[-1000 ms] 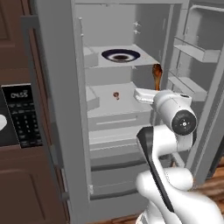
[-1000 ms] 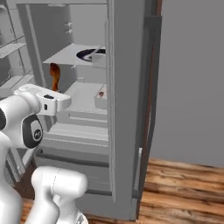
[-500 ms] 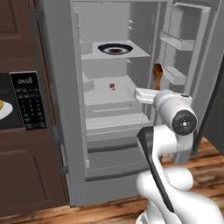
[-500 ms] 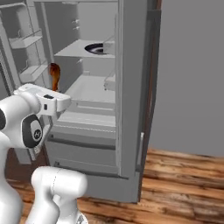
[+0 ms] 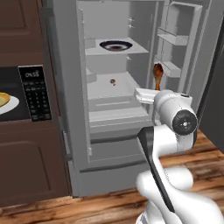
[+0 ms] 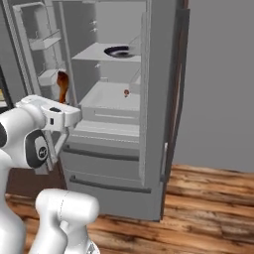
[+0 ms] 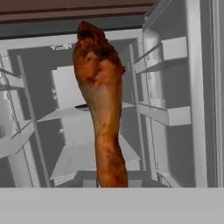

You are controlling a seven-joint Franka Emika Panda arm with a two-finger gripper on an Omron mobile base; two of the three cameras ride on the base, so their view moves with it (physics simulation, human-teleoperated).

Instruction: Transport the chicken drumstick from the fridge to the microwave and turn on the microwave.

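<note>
- We see the pincer (image 5: 156, 89) pointing forward in front of the open fridge (image 5: 109, 131), its jaws drawn close together and clamped on the thin lower end of the chicken drumstick (image 5: 158, 75).
- The drumstick stands nearly upright above the hand, out in the air before the fridge's shelves, close to the bins of the open door (image 5: 175, 52); in the right base view it shows as a small orange-brown shape (image 6: 62, 85) just above the white wrist.
- In the hand view the drumstick (image 7: 102, 109) looks rough and mottled, reddish brown at its wide knobbly top and paler golden toward the narrow shank.
- Behind it, the fridge interior is smooth pale grey, with flat shelves and drawers below.
- On the upper shelf sits a shallow bowl (image 5: 116, 45) with a dark rim and a pale ring inside.
- On the shelf below lies a tiny round reddish item (image 5: 113, 81) (too small for us to say what it is).
- To the left of the fridge, set into dark brown cabinets (image 5: 30, 175), is the microwave (image 5: 17, 94): black, with a keypad (image 5: 36, 96) and lit display, and a white plate (image 5: 6, 105) with something yellow inside.
- The floor (image 6: 208, 213) is brown wood planks, and a plain grey wall (image 6: 218, 79) stands right of the fridge.
</note>
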